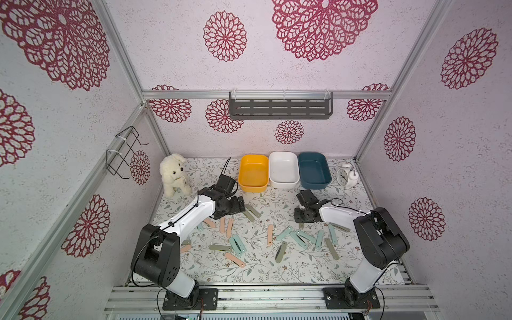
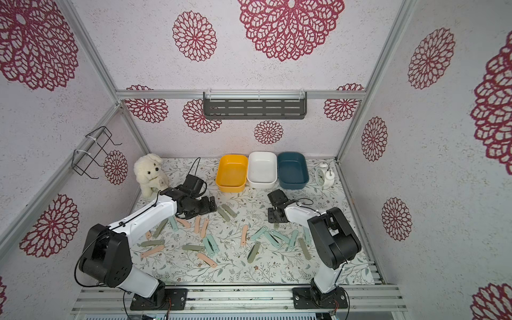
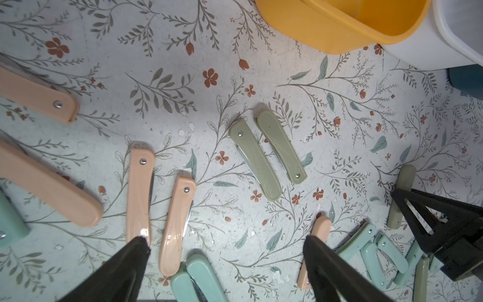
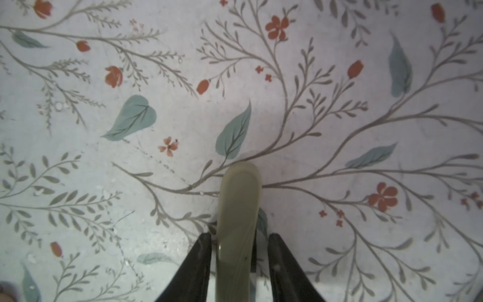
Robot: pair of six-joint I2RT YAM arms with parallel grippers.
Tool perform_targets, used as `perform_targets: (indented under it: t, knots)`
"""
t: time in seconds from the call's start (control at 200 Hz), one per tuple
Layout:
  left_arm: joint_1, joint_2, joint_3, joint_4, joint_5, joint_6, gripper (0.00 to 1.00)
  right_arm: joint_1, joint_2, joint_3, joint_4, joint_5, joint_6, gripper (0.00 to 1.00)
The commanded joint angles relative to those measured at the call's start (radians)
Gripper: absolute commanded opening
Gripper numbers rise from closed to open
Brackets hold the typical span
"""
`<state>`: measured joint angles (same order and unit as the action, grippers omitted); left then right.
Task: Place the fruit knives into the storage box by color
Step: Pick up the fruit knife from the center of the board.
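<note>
Several fruit knives lie loose on the floral mat: peach-pink ones (image 1: 270,234), mint ones (image 1: 284,232) and olive ones (image 3: 266,154). The storage box is three tubs in a row at the back: yellow (image 1: 253,187), white (image 1: 284,183) and dark teal (image 1: 315,185). No knives show in them. My right gripper (image 4: 239,235) is down at the mat with an olive knife (image 4: 239,198) between its fingers; a narrow gap still shows on one side. My left gripper (image 3: 225,238) hangs wide open above the mat, with pink knives (image 3: 138,193) by one finger and nothing in it.
A white plush dog (image 1: 174,174) stands at the back left and a white alarm clock (image 1: 346,174) at the back right. A grey slotted shelf (image 1: 279,108) hangs on the back wall, and a black wire rack (image 1: 124,152) on the left wall.
</note>
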<state>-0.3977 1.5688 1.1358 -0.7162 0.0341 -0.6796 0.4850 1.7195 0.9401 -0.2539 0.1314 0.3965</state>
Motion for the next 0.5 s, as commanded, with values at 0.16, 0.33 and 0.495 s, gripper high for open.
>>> perform_targets:
  t: [0.16, 0.33, 0.495]
  knots:
    - [-0.011, 0.002, 0.016, 0.027, 0.011, 0.019, 0.97, -0.003, 0.046, 0.046, 0.011, 0.037, -0.001, 0.32]
    - [-0.012, 0.008, 0.027, 0.026, 0.009, 0.022, 0.97, -0.013, 0.076, 0.060, 0.008, 0.039, -0.011, 0.28]
    - [-0.011, 0.031, 0.053, 0.027, 0.027, 0.020, 0.97, -0.027, 0.052, 0.066, -0.004, 0.039, -0.015, 0.23]
